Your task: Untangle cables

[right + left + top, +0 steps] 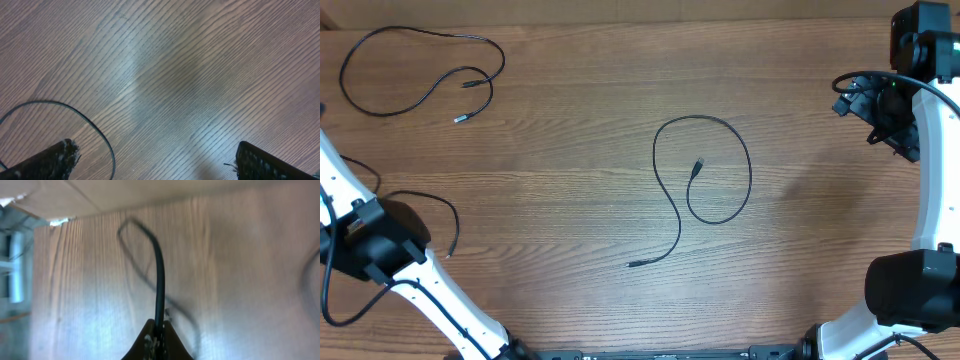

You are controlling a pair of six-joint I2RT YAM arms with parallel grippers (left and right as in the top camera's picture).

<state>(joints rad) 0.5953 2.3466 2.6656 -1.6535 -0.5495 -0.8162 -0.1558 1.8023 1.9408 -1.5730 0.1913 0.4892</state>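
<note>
While your left pincer (159, 336) gripped one cable (160, 275) and your right pincer (155, 155) gaped empty, the middle cable (701, 118) and far cable (502, 60) lay apart on the counter (570, 150); little seemed left.

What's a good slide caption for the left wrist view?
Left claw shut on a black cable that loops out across the wooden table.

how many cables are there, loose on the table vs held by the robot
loose on the table: 2 (top-left cable, centre cable)
held: 1 (held cable, pinched in the left hand)
total: 3
</note>
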